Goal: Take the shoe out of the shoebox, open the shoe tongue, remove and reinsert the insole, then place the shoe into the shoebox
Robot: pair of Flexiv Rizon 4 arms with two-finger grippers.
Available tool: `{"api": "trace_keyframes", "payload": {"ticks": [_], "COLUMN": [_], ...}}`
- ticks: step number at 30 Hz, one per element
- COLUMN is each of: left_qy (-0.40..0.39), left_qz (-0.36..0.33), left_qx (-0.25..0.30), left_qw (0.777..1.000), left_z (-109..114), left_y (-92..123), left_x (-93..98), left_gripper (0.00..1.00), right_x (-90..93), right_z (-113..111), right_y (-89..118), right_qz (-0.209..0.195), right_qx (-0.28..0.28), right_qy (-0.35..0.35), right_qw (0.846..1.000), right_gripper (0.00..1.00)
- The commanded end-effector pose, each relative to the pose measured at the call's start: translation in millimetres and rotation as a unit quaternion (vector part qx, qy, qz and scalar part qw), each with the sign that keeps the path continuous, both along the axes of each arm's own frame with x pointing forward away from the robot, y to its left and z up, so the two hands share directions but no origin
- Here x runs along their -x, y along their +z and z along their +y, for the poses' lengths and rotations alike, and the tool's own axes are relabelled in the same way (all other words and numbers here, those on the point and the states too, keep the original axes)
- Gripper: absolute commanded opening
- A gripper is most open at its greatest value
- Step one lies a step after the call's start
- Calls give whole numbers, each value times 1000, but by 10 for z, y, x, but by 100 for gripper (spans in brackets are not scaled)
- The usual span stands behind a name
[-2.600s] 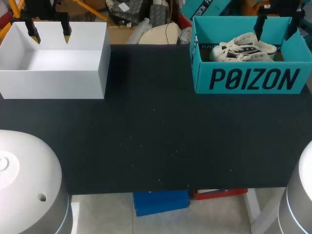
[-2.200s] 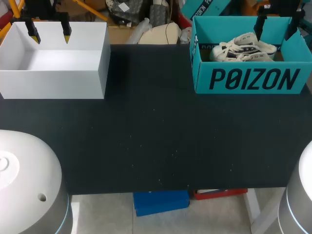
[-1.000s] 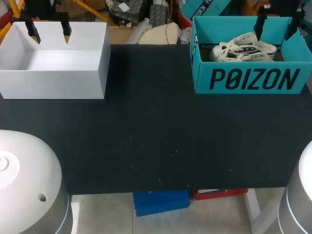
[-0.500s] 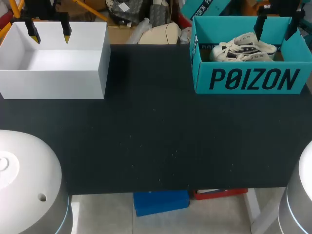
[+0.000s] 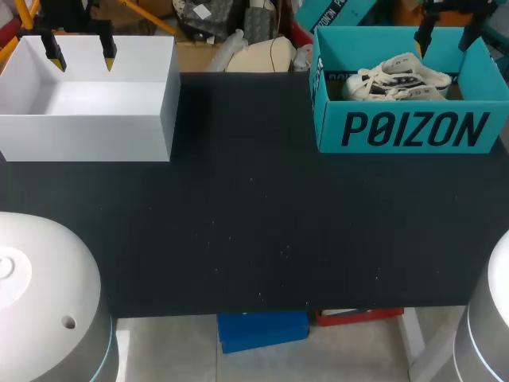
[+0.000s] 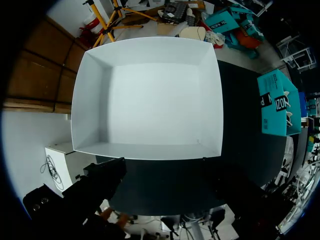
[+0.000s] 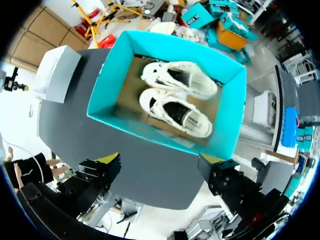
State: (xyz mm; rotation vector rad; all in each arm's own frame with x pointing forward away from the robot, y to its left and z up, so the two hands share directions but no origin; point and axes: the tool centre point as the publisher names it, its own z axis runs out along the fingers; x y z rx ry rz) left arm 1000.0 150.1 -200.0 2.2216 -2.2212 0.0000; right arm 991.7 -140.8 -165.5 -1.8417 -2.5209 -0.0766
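Since the earlier frame, our right gripper has shifted slightly towards the far wall of the shoebox; nothing else has moved. Two white shoes lie side by side inside the shoebox. We judge each one light, with a soft upper and a stiffer sole, so grip at the heel collar. The right fingers stand wide apart above the shoebox. Only the right wrist view shows both shoes whole. The head and left wrist views show our left gripper, spread wide over the white box, well apart from the shoebox.
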Motion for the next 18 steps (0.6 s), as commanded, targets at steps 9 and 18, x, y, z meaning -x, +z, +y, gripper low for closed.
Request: {"api": "trace_keyframes", "payload": {"ticks": [9,18], "left_qy": [0,0], "left_qz": [0,0], "left_qx": [0,0], "left_qw": [1000,1000], "left_z": [0,0], "left_y": [0,0], "left_x": [0,0], "left_gripper": [100,100], "right_x": [190,190], "right_z": [-69,-69], "right_y": [48,48], "right_qz": [-28,-28], "right_qx": [-35,-35], "right_qy": [556,556], "right_qw": [830,830], "right_gripper": [100,100]}}
